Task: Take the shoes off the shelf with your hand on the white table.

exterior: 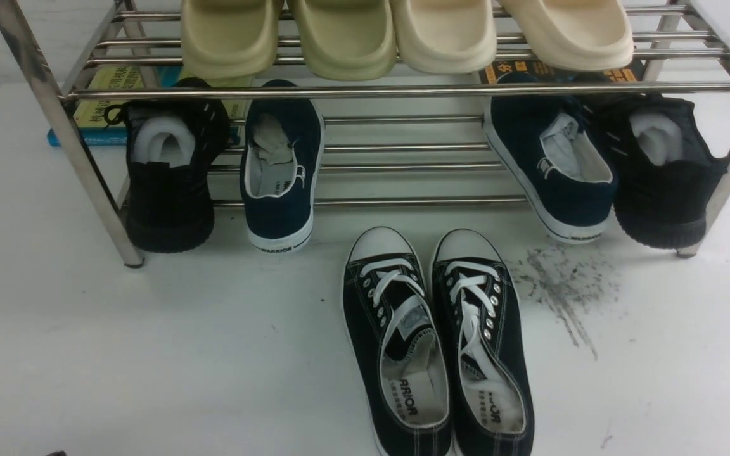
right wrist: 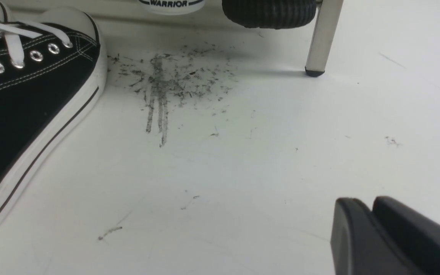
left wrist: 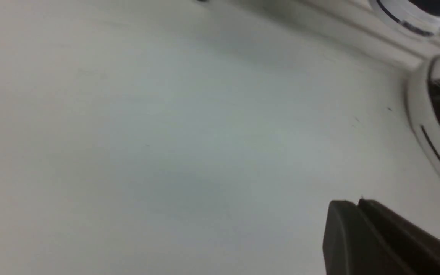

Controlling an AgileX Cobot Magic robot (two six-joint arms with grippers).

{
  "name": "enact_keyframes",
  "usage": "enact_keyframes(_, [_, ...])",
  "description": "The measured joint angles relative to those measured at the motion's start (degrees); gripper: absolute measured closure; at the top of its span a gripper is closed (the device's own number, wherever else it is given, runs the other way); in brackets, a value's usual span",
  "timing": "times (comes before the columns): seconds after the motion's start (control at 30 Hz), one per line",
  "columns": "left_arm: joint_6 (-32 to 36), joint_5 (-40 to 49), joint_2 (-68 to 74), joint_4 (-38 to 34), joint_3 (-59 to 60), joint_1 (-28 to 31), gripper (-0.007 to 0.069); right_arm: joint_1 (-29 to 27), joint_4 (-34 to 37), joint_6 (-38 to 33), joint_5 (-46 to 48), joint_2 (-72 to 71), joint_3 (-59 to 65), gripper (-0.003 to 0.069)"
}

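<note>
The pair of black canvas sneakers [exterior: 438,342] rests on the white table [exterior: 149,354], apart from the left gripper [left wrist: 357,206] and right gripper [right wrist: 369,208], both nearly closed, holding nothing.

2 black canvas sneakers [exterior: 438,342], side by side, on white table [exterior: 149,354]

Four cream foam slippers [exterior: 403,35] toes-forward on the upper tier, two navy slip-ons [exterior: 281,166] between two black knit shoes [exterior: 172,171] below, books [exterior: 108,104] lying behind.
</note>
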Motion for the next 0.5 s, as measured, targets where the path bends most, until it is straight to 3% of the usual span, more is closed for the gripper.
enact_keyframes(0.3, [1.4, 2.5, -5.2, 1.3, 0.5, 10.0, 0.0561, 0.0, 0.0, 0.0, 0.0, 0.0, 0.0, 0.0565])
enact_keyframes(0.5, [4.8, 3.3, -5.2, 1.5, 0.3, 10.6, 0.0560, 0.0, 0.0, 0.0, 0.0, 0.0, 0.0, 0.0558])
